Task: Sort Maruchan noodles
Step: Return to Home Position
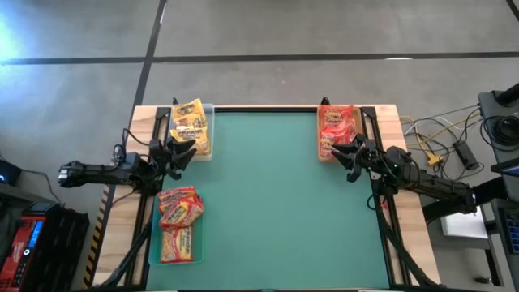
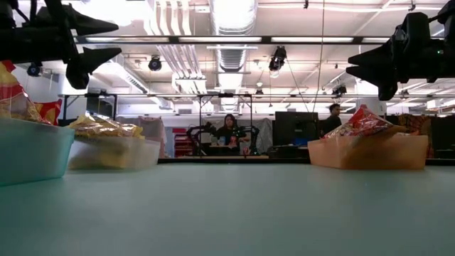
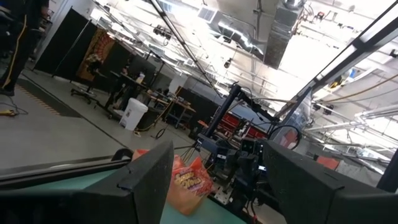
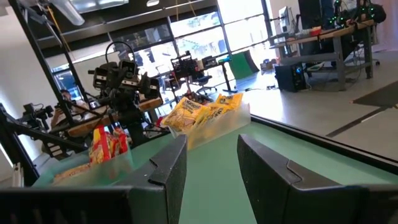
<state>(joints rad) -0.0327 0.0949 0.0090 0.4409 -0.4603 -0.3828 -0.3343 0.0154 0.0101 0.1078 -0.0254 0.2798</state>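
Left gripper (image 1: 182, 154), fingers parted and empty, hangs above the mat's (image 1: 268, 195) left edge; right gripper (image 1: 349, 159), likewise parted and empty, above its right edge. Yellow noodles (image 1: 190, 126) fill the clear bin (image 2: 114, 153) at the mat's far-left corner, red noodles (image 1: 337, 128) the tan bin (image 2: 370, 153) at its far-right corner, red-orange noodles (image 1: 179, 219) the green bin (image 2: 32, 149) at its near-left side.

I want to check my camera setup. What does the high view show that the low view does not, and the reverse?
High view only: the full arms, the cables beside the table, the whole green mat. Low view only: the room behind, with a person at a desk. Both: the green tray, clear tray, tan tray holding noodle packs, and the left gripper and right gripper, open.
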